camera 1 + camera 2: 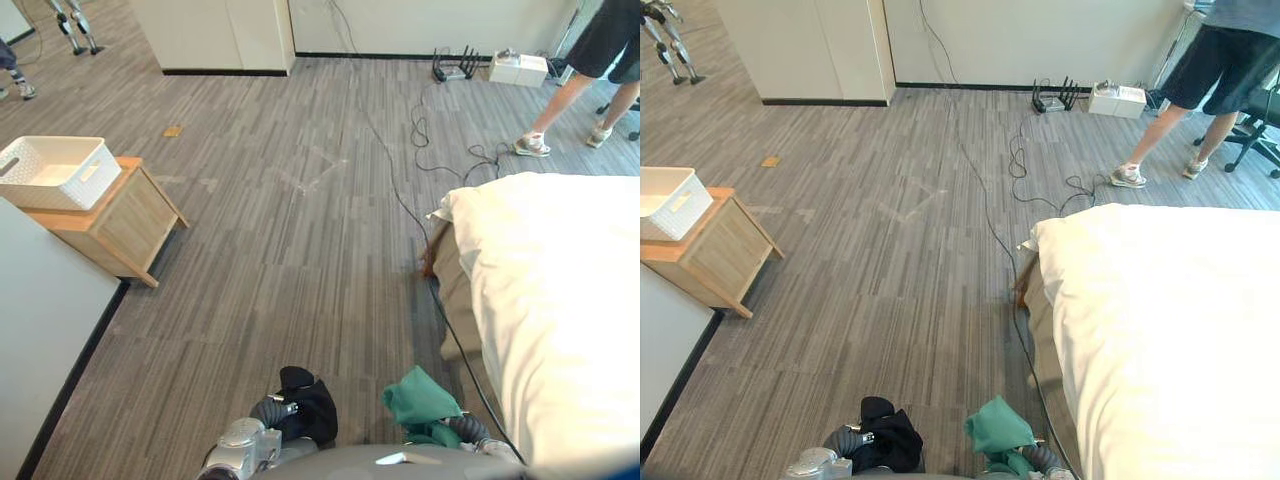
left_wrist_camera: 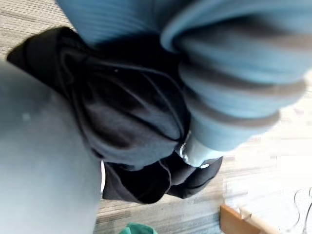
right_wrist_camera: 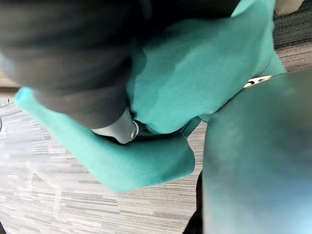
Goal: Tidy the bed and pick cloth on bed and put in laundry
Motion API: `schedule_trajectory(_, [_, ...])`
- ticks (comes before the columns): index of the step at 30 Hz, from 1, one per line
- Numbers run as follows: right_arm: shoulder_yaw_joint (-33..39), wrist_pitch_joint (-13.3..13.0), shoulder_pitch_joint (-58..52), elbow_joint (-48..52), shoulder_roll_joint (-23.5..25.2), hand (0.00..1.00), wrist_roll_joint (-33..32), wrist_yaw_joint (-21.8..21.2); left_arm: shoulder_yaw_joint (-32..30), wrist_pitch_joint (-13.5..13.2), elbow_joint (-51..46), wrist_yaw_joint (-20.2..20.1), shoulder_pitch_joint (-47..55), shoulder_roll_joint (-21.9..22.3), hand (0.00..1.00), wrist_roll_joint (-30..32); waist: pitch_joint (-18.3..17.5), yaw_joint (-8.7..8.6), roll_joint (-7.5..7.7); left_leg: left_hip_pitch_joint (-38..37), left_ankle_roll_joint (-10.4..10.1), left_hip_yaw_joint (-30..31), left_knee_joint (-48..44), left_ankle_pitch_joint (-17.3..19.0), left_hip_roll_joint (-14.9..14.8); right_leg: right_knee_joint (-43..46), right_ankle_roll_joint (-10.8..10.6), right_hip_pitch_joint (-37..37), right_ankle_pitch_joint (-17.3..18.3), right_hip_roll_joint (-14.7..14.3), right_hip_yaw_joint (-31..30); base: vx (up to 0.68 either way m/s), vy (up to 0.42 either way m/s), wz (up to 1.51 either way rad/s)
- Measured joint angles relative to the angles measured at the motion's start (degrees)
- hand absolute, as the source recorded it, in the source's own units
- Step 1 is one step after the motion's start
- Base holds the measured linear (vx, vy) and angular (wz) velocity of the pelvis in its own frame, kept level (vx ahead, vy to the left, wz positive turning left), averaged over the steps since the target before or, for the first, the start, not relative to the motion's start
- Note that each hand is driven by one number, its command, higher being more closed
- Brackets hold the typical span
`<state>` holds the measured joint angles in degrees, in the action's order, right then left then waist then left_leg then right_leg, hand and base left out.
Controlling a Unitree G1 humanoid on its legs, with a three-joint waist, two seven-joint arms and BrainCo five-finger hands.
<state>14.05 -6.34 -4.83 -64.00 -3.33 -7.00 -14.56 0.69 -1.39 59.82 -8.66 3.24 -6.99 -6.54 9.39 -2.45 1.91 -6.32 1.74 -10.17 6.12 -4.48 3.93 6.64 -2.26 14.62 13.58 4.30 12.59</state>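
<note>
Low in the left eye view, my left hand (image 1: pixel 268 411) is shut on a bunched black cloth (image 1: pixel 312 404); its wrist view shows the black cloth (image 2: pixel 131 122) gathered under the curled fingers (image 2: pixel 195 152). To its right, my right hand (image 1: pixel 466 429) is shut on a green cloth (image 1: pixel 420 398), and the green cloth (image 3: pixel 195 83) hangs in folds round a finger (image 3: pixel 122 129). The bed (image 1: pixel 560 290) with a smooth white cover lies on the right. A white laundry basket (image 1: pixel 55 172) stands on a small wooden table (image 1: pixel 120 228) at the far left.
Grey carpet spreads between the bed and the wooden table. A black cable (image 1: pixel 400 200) runs over the floor toward the bed's corner. A person's legs (image 1: pixel 575 85) stand at the back right near a white box (image 1: pixel 518 68). A pale wall (image 1: pixel 40 330) fills the near left.
</note>
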Motion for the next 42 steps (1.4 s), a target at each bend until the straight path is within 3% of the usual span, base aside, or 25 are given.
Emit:
schedule_trajectory(8, [1.2, 2.4, 0.1, -0.9, 1.0, 1.0, -11.1, 0.6, -3.3, 0.9, 0.2, 2.0, 1.0, 0.6, 1.0, -8.2, 0.6, 0.2, 0.58, -2.2, 0.3, 1.6, 0.0, -0.1, 0.1, 1.5, -0.1, 2.3, -0.1, 0.0, 1.5, 0.01, -0.017, 0.08])
schedule_trajectory(15, [1.1, 1.4, 0.5, -1.2, 1.1, 1.0, -12.5, 1.4, -3.5, -2.0, 0.2, 2.8, 1.4, 1.3, 1.0, -10.2, 0.8, 0.3, 0.04, -2.4, -0.1, 3.7, 0.0, 0.3, 0.1, 1.3, -0.1, 3.2, -0.1, -0.2, 3.5, -0.01, -0.038, 0.14])
schedule_trajectory(24, [-3.2, -4.2, 0.7, -0.5, 1.1, 1.0, -13.2, 1.8, 0.1, -11.4, -0.2, 4.1, 2.7, 0.8, 1.0, -10.0, 0.9, 0.58, 0.2, -1.4, 0.7, 4.2, 0.0, 0.9, 0.6, 0.3, -0.1, 3.3, -0.1, 0.1, 3.9, 0.03, -0.019, 0.03])
schedule_trajectory(27, [-4.8, -5.5, 1.7, 1.6, 1.0, 1.0, -14.9, 1.1, 1.5, -13.9, -3.9, 4.1, 3.9, 0.4, 1.0, -10.4, 0.5, 2.01, 0.21, 0.4, 1.2, 3.1, -0.5, 1.7, 0.7, -0.1, -0.2, 1.5, -0.1, 0.4, 3.7, 0.08, -0.013, -0.11])
schedule_trajectory(29, [-5.3, -5.9, 3.1, 2.3, 0.9, 1.0, -15.8, 1.0, 1.5, -15.2, -6.3, 4.1, 4.6, 0.3, 1.0, -10.5, 0.6, 2.21, 0.38, 4.7, 1.9, 2.8, -7.8, 4.1, 0.5, -0.2, -1.1, 0.7, -0.6, 0.6, 3.8, 0.11, -0.002, 0.17])
schedule_trajectory(31, [-5.3, -6.3, 4.0, 3.0, 0.3, 1.0, -16.3, 0.8, 2.2, -16.1, -9.2, 4.2, 5.1, 0.3, 1.0, -11.4, 0.9, 2.74, -0.18, 10.8, 2.4, 1.8, -21.8, 9.2, -0.9, 0.6, -1.4, 1.1, -0.8, 0.1, 3.9, 0.12, 0.012, 0.21])
schedule_trajectory(33, [-5.1, -7.2, 3.9, 4.2, -0.6, 1.0, -16.5, 0.8, 3.5, -17.3, -11.9, 4.2, 5.3, 0.8, 1.0, -12.6, 2.2, 3.42, -2.46, 13.4, 3.2, -0.6, -32.0, 11.5, -3.8, 4.6, -1.5, 1.2, 0.4, -0.7, 3.8, 0.04, 0.031, 0.08])
schedule_trajectory(35, [-5.0, -9.5, 3.9, 6.1, -0.8, 1.0, -16.5, -0.5, 3.4, -18.4, -14.2, 4.0, 5.4, 1.4, 1.0, -13.3, 2.0, 3.72, -2.47, 14.0, 3.1, -2.1, -33.9, 11.6, -3.6, 4.1, -0.9, 0.7, 1.1, 0.0, 3.0, -0.05, 0.017, 0.08])
schedule_trajectory(36, [-5.0, -10.9, 4.0, 8.0, -1.2, 1.0, -16.5, -1.2, 3.7, -18.8, -14.8, 4.0, 4.9, 1.7, 1.0, -14.4, 2.5, 3.7, -3.17, 14.3, 3.1, -2.0, -34.2, 11.6, -3.5, 3.9, -0.7, 0.7, 1.3, 0.2, 2.7, -0.05, 0.005, 0.0])
schedule_trajectory(39, [-5.2, -11.3, 4.1, 12.1, -1.9, 1.0, -16.5, -1.1, 4.3, -19.2, -18.7, 3.6, 5.2, 2.9, 1.0, -15.5, 3.6, 4.25, -5.21, 14.3, 3.1, -1.8, -33.3, 11.6, -3.5, 1.3, -0.5, 1.1, 1.4, -0.1, 0.9, -0.03, -0.019, -0.21])
schedule_trajectory(42, [-6.4, -10.9, 3.2, 13.1, -2.0, 1.0, -16.5, -0.8, 6.8, -19.2, -21.1, 3.6, 7.6, 4.2, 1.0, -17.1, 4.0, 5.11, -6.44, 15.8, -0.5, 0.2, -32.7, 14.0, -4.1, 0.0, 0.5, 2.9, 1.0, -0.1, -1.1, -0.06, -0.002, -0.32])
